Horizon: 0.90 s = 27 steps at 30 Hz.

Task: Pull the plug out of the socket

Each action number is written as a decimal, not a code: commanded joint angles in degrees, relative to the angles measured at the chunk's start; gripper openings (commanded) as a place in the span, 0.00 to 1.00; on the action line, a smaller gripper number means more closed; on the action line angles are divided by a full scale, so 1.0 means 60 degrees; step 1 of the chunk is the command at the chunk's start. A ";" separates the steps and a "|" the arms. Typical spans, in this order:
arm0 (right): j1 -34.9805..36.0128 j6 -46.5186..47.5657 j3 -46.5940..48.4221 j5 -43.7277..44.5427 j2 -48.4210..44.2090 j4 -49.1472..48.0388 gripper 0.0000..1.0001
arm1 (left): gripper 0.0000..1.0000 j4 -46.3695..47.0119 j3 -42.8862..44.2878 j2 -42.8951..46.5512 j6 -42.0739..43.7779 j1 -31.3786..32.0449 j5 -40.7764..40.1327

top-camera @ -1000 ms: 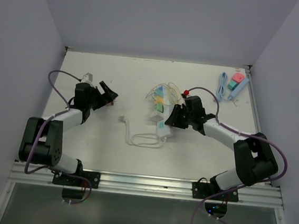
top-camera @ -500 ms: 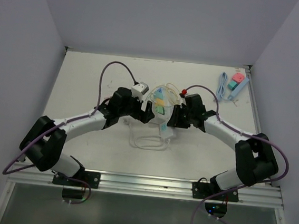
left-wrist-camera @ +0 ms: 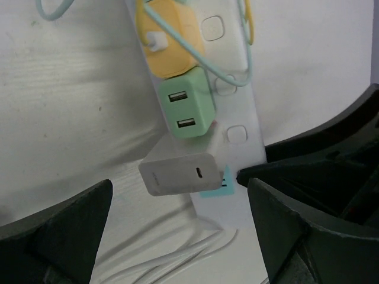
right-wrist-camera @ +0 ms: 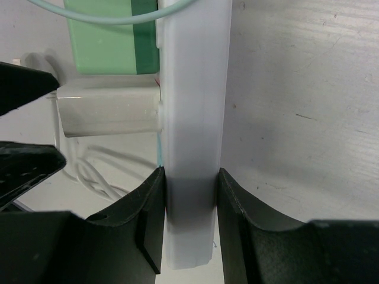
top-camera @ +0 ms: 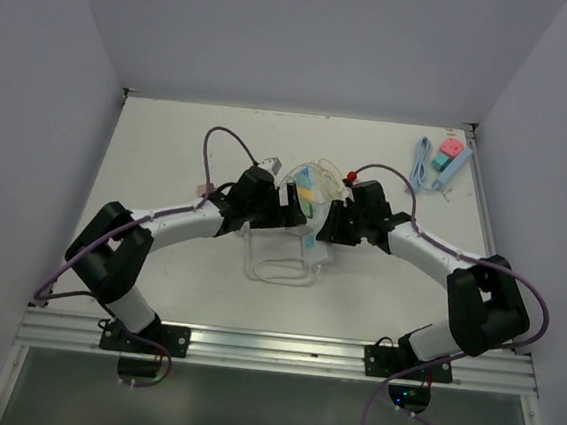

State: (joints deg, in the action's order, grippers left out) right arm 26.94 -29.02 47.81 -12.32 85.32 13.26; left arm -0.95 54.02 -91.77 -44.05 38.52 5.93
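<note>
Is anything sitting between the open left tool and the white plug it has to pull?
Nothing visible. The white plug shows unobstructed below the open left tool. The green adapter sits right beside it on the power strip, not in the path.

Both arms share one build: white tubes joined by chunky black joint housings. The left arm (top-camera: 177, 224) and the right arm (top-camera: 428, 253) each carry a thin purple cable. On the left, the cable (top-camera: 221, 132) arcs up behind the tool. On the right, its twin (top-camera: 386, 169) loops off the wrist the same way. Just behind the left gripper (top-camera: 291, 210) sits a small pale grey box (top-camera: 269, 165). Behind the right gripper (top-camera: 331, 222) there is a red knob (top-camera: 351, 175). The fingers (left-wrist-camera: 59, 236) are matte black and wedge-shaped, with smooth, flat inner faces (right-wrist-camera: 145, 219). Farthest from the tools, each arm ends in a flat black base plate (top-camera: 146, 338).
</note>
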 commanded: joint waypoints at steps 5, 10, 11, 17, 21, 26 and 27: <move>-0.0008 -0.0525 -0.0527 -0.0116 -0.0406 -0.0334 0.00 | 1.00 -0.0779 0.1001 -0.0862 -0.1768 -0.0004 -0.0256; -0.0007 -0.0613 -0.0571 -0.0086 -0.0435 -0.0437 0.00 | 0.96 -0.0457 0.1104 -0.1199 -0.2076 -0.0019 0.0006; -0.0007 -0.0642 -0.0586 -0.0013 -0.0436 -0.0466 0.00 | 0.95 -0.0413 0.1119 -0.1258 -0.2207 -0.0019 0.0123; 0.0007 -0.0789 -0.0703 0.0193 -0.0436 -0.0568 0.00 | 0.87 -0.0252 0.1031 -0.1463 -0.2516 0.0010 0.0285; 0.0022 -0.0804 -0.0820 0.0309 -0.0436 -0.0598 0.00 | 0.71 -0.0179 0.1016 -0.1464 -0.2502 0.0054 0.0286; -0.0007 -0.0891 -0.0952 0.1040 -0.0407 -0.0249 0.00 | 0.30 -0.0149 0.0841 -0.1142 -0.2545 0.0039 0.0080; -0.0007 -0.0921 -0.0923 0.1259 -0.0348 -0.0072 0.00 | 0.14 -0.0164 0.0797 -0.1069 -0.2560 0.0039 0.0066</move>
State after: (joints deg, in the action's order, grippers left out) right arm 27.00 -34.39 43.59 -11.46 83.18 8.88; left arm -2.68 58.70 -100.40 -59.24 38.70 7.27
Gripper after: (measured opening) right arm 0.374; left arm 0.601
